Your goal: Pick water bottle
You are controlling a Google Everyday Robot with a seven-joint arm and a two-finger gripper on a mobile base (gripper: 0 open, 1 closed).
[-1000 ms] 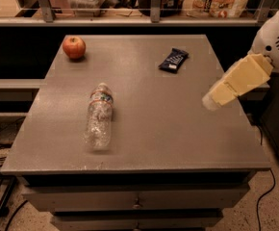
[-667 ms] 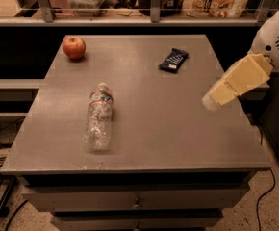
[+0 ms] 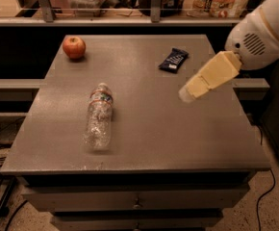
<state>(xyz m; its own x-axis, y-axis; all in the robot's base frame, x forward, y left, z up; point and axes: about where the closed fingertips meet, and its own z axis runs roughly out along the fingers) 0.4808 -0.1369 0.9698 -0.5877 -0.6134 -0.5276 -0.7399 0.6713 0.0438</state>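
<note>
I see the small clear crinkled plastic water bottle (image 3: 98, 117) lying on its side on the grey speckled worktop (image 3: 154, 134), left of centre. Its pale cap points toward the far edge and its base toward the near edge. The base is near the front lip but not at it, and the left edge is a little way off. Bare grey surface lies on every side of the bottle, widest to its right.

I count one bottle, one apple and one wrapper. The round red apple (image 3: 74, 47) sits by the far left corner, well apart from the bottle. The dark blue snack wrapper (image 3: 173, 60) lies flat toward the far right, also well apart.

My cream-coloured claw (image 3: 187, 92) hangs above the right part of the worktop, slanting down and to the left from the white rounded arm (image 3: 262, 30). It is just beside the wrapper in the view and well to the right of the bottle, touching nothing. I cannot tell whether it is open or closed. Bare worktop alone lies between claw and bottle.

A cluttered shelf (image 3: 130, 18) runs behind the far edge, and grey drawers (image 3: 134, 201) sit below the front.
</note>
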